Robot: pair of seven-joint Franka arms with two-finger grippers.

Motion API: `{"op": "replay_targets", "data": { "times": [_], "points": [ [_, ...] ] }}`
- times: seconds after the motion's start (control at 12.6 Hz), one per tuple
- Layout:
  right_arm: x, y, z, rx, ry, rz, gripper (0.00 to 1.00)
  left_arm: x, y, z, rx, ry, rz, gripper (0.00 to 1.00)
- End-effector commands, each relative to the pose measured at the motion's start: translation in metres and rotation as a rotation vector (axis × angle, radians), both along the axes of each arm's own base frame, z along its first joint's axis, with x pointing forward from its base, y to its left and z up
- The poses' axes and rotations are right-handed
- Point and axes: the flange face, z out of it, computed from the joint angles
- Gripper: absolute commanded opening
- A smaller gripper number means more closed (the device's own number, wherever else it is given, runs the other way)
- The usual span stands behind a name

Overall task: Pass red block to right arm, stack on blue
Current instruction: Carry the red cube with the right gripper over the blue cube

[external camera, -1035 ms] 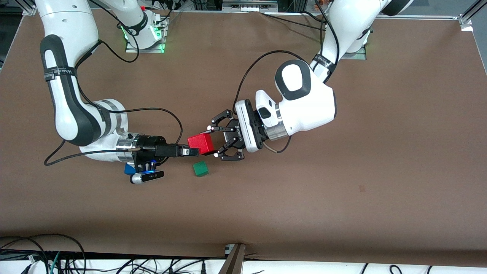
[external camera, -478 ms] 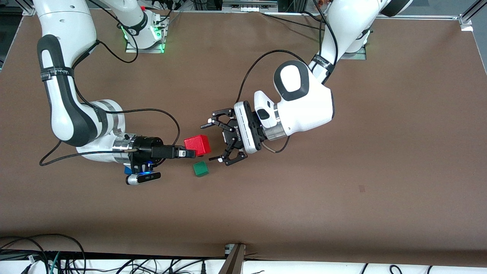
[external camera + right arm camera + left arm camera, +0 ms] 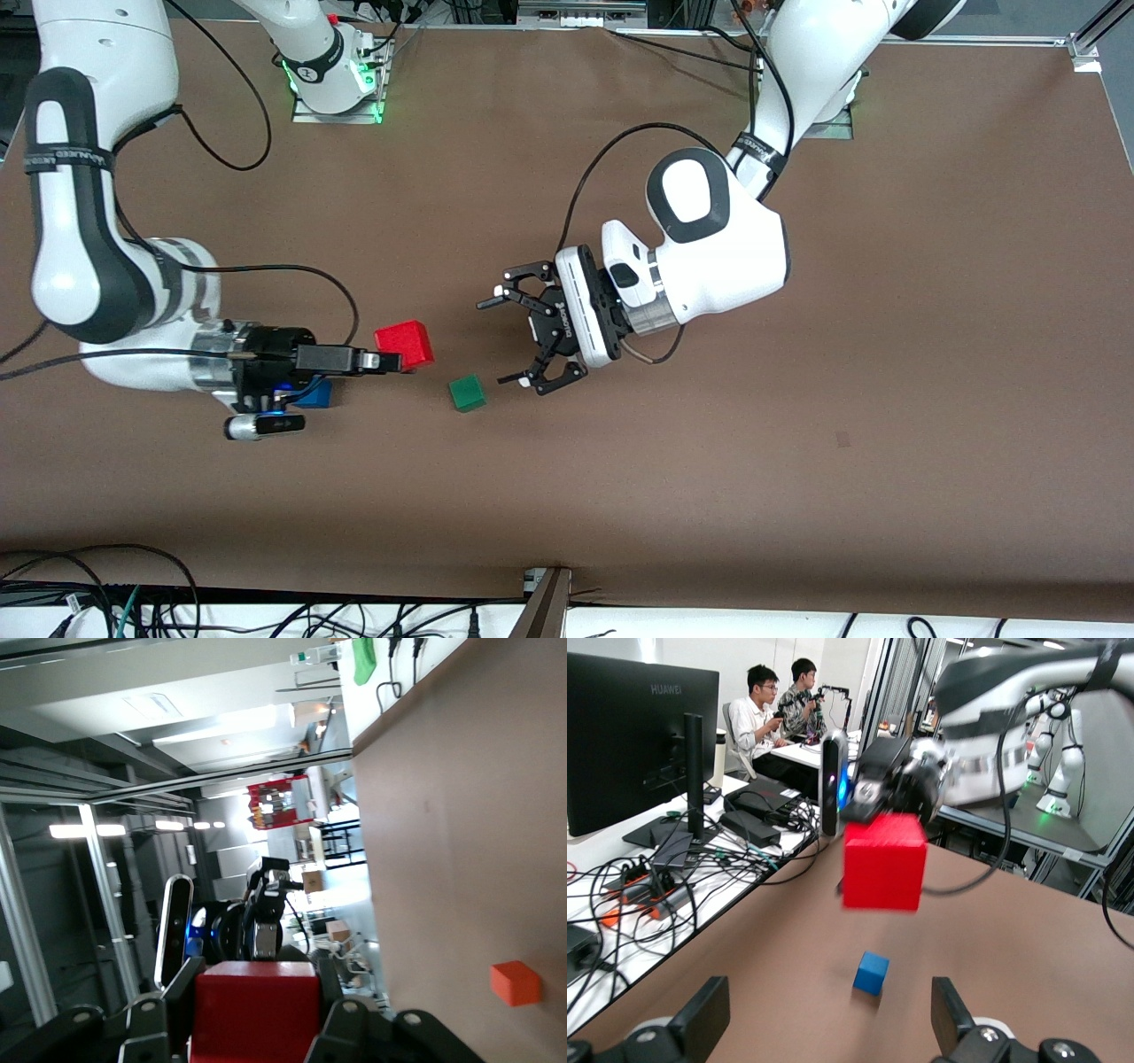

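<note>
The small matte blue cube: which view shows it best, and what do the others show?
The left wrist view: the blue cube sits whole on the brown table. The front view shows only part of it beneath the right gripper, shut on the matte red block. The right wrist view misses it.

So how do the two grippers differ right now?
The right gripper has slim straight black fingers shut on the red block, holding it in the air; the left gripper is a black linkage claw, open and empty, above the table beside the green block. Both lie roughly level, pointing toward each other.
</note>
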Motion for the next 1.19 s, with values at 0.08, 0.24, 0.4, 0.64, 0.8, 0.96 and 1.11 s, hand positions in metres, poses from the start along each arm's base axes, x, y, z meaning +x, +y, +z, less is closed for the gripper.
{"op": "replay_targets", "data": {
  "times": [0.08, 0.24, 0.4, 0.64, 0.8, 0.96, 1.11],
  "points": [
    [0.006, -0.024, 0.030, -0.193, -0.054, 0.072, 0.00, 0.011, 0.017, -0.003, 0.113, 0.010, -0.011, 1.00],
    [0.007, -0.048, 0.039, -0.323, -0.089, 0.089, 0.00, 0.018, 0.027, -0.005, 0.185, 0.050, 0.028, 1.00],
    [0.005, -0.059, 0.046, -0.475, -0.131, 0.126, 0.00, 0.024, 0.041, -0.001, 0.308, 0.046, 0.062, 1.00],
    [0.000, -0.095, 0.064, -0.703, -0.189, 0.150, 0.00, 0.040, 0.098, 0.002, 0.483, 0.106, 0.040, 1.00],
    [-0.003, -0.111, 0.072, -0.891, -0.234, 0.188, 0.00, 0.055, 0.163, 0.008, 0.561, 0.156, 0.082, 1.00],
    [-0.003, -0.124, 0.078, -1.029, -0.278, 0.191, 0.00, 0.061, 0.228, 0.002, 0.607, 0.210, 0.154, 1.00],
    [0.000, -0.133, 0.073, -1.099, -0.293, 0.174, 0.00, 0.063, 0.289, -0.007, 0.612, 0.269, 0.224, 1.00]
  ]
}}
